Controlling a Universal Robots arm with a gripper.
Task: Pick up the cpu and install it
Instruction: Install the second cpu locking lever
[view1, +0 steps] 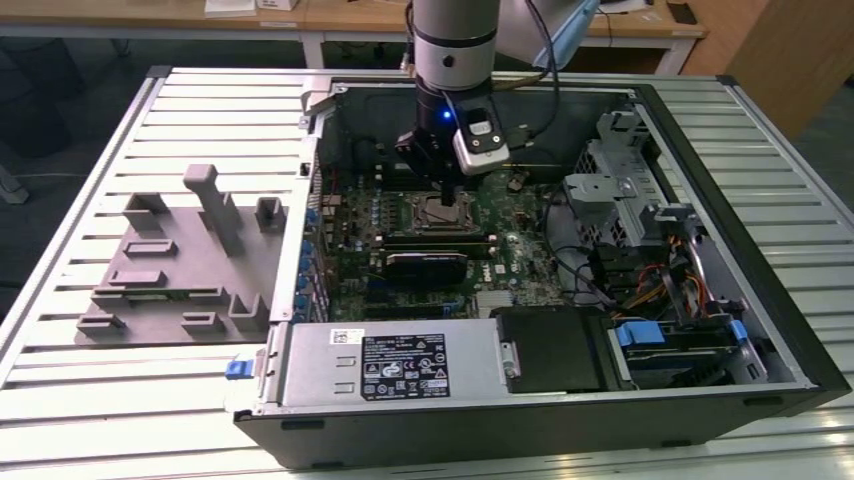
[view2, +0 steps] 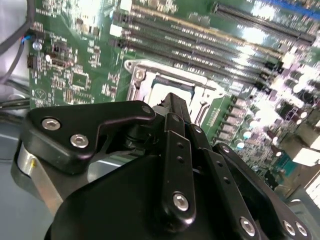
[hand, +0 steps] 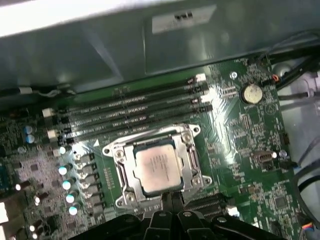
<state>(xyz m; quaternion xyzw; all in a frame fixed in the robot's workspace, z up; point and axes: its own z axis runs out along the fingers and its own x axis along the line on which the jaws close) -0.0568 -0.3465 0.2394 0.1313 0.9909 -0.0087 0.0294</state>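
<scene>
The gripper (view1: 451, 188) hangs inside the open computer case (view1: 747, 390), just above the motherboard's CPU socket (hand: 157, 167); its black fingers (hand: 172, 200) are drawn together at the socket's edge with nothing visible between them — clenched and empty. The cpu (hand: 157, 166), its silvery top facing up, lies flat inside the metal socket frame, seated square within the opening and apart from the fingertips. In the second wrist view the fingers (view2: 175, 112) stand just in front of the same socket (view2: 165, 82). Beside the socket run four long memory slots (hand: 130, 112), and a round coin battery (hand: 252, 93) sits on the green motherboard (view1: 521, 270) farther off. On the slatted table (view1: 80, 400), to the exterior view's left of the case, rests a grey plastic fixture (view1: 180, 270). A power supply (view1: 394, 365) lies along the case's near edge.
</scene>
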